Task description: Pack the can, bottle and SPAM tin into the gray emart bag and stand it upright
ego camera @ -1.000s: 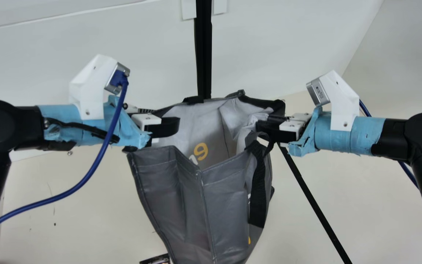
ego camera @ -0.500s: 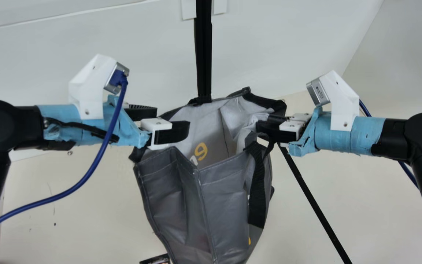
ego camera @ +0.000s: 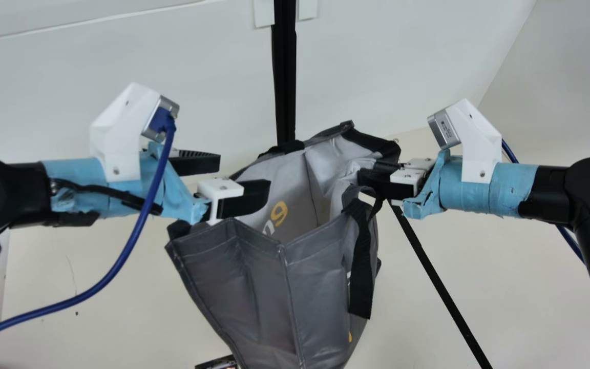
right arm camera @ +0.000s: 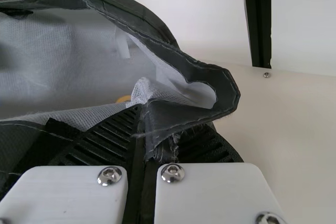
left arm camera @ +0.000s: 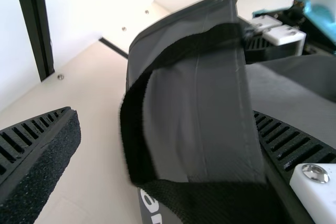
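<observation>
The gray emart bag stands with its mouth spread and its pale lining showing. At its left rim my left gripper is open, one finger over the mouth and the other outside. In the left wrist view the bag's wall and black handle lie between the wide-apart fingers of my left gripper. My right gripper is shut on the bag's right rim. The right wrist view shows folded rim cloth pinched by my right gripper. The bag's bottom inside is hidden.
A dark printed item lies beside the bag's left side at the lower edge. A black post rises behind the bag, and a black strip runs along the table at right. The blue cable hangs from my left wrist.
My left gripper has opened from around the bag's left rim and come slightly lower in the view. The bag's left front rim has shifted left and down. My right arm has stayed put.
</observation>
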{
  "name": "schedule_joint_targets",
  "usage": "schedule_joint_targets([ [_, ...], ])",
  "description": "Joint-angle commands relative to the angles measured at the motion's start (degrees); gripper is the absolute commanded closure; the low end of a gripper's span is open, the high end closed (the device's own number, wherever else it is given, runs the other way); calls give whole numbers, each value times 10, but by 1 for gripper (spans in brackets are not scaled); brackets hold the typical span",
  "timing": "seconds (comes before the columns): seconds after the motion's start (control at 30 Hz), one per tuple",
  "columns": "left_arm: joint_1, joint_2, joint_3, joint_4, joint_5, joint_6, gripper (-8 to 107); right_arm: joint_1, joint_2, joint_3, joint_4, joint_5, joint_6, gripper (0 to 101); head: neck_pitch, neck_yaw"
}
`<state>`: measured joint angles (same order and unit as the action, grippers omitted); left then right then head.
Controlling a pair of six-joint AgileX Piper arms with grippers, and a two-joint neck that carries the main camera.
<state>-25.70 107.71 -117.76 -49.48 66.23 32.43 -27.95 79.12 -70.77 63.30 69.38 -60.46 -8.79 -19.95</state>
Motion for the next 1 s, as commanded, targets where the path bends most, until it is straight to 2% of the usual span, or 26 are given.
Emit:
schedule_joint_targets([
  [0.0, 3, -13, 13, -12, -1, 11, 9, 0, 0, 0, 0, 0, 0, 101, -12, 0],
  [0.43, 69, -90, 66, -89, 10, 60, 9, 0, 0, 0, 0, 0, 0, 101, -12, 0],
  [0.6, 104, -122, 87, -83, 0, 61, 9, 0, 0, 0, 0, 0, 0, 101, -12, 0],
  [0.73, 121, -155, 111, 9, -48, 22, 9, 0, 0, 0, 0, 0, 0, 101, -12, 0],
  [0.97, 128, -200, 166, 235, -132, -105, 9, 0, 0, 0, 0, 0, 0, 101, -12, 0],
])
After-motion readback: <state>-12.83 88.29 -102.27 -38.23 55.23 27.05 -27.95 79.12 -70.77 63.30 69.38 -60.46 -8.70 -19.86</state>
